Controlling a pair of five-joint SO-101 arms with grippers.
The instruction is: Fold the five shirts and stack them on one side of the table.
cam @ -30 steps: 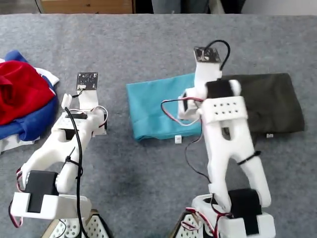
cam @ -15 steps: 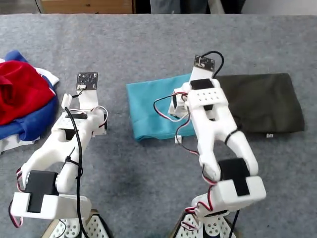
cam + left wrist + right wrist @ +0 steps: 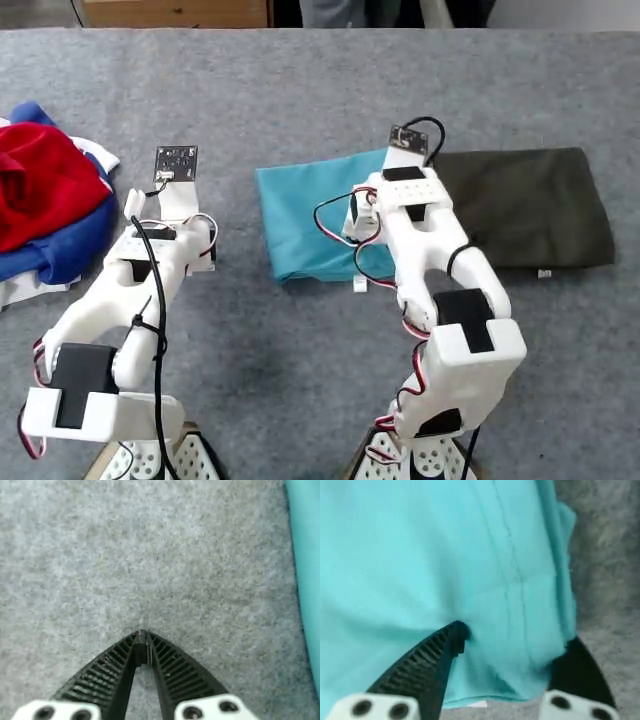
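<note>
A folded teal shirt (image 3: 305, 215) lies mid-table, with a folded dark olive shirt (image 3: 530, 205) to its right. Red (image 3: 40, 180), blue (image 3: 70, 245) and white shirts are heaped unfolded at the left edge. My right arm (image 3: 420, 220) reaches over the teal shirt's right part. Its gripper (image 3: 515, 642) is open, and the fingers straddle the teal shirt (image 3: 420, 555) near its hem. My left gripper (image 3: 141, 636) is shut on nothing, low over bare grey carpet, left of the teal shirt's edge (image 3: 307, 555). The left arm (image 3: 150, 255) stands between the heap and the teal shirt.
Grey carpet (image 3: 300, 90) covers the whole table. A small white label (image 3: 360, 283) sticks out at the teal shirt's front edge. Open carpet lies behind the shirts and in front of them, between the two arm bases.
My right arm has drawn back toward its base and shifted slightly left, bringing its wrist lower over the teal shirt. The left arm and the shirts have not moved.
</note>
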